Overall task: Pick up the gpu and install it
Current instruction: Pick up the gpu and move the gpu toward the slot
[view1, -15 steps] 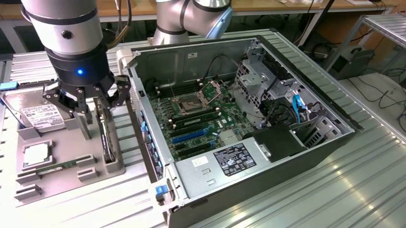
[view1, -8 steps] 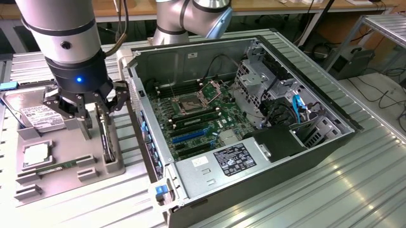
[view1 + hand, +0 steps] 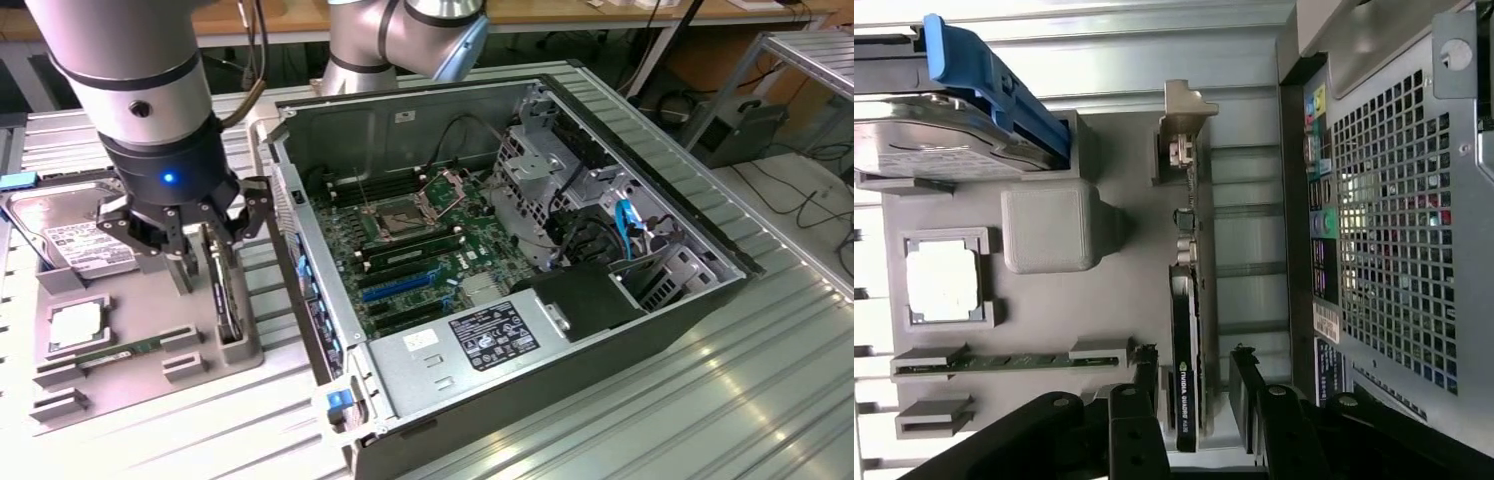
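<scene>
Item: gpu (image 3: pixel 1188 340), a slim dark card with a printed black face and a silvery bracket (image 3: pixel 1184 125) at one end. It stands on its long edge in a slot of the grey parts fixture (image 3: pixel 1044 230), apparently so that both flat faces are free for a pinch from above. It is not lifted and not in the machine. Tool (image 3: pixel 1194 356): black, two-fingered, set wide. It has one finger on either side of the card at the end away from the bracket, with a gap showing on both sides, so nothing is held. Same fixture: hard drive (image 3: pixel 944 140) with blue side rail (image 3: pixel 984 70), seated in its own cradle; processor (image 3: pixel 942 282) flat in a square recess; green memory stick (image 3: pixel 1004 362) on its long edge between end holders. Each seat is shaped to its part, judged a means of keeping every piece at a known position. Just beside the fixture, toward the exterior view's right: open tower case (image 3: pixel 641 300) lying on its side with the panel off, so that the motherboard (image 3: pixel 414 245) faces up and its slots can be reached from above. Blue expansion slot (image 3: pixel 400 287) unoccupied, near the power supply (image 3: pixel 481 340). Ribbed metal worktop (image 3: pixel 694 410) carries both fixture and case. Stage, as judged: the pick-up, fingers placed about the card, the closing not made
</scene>
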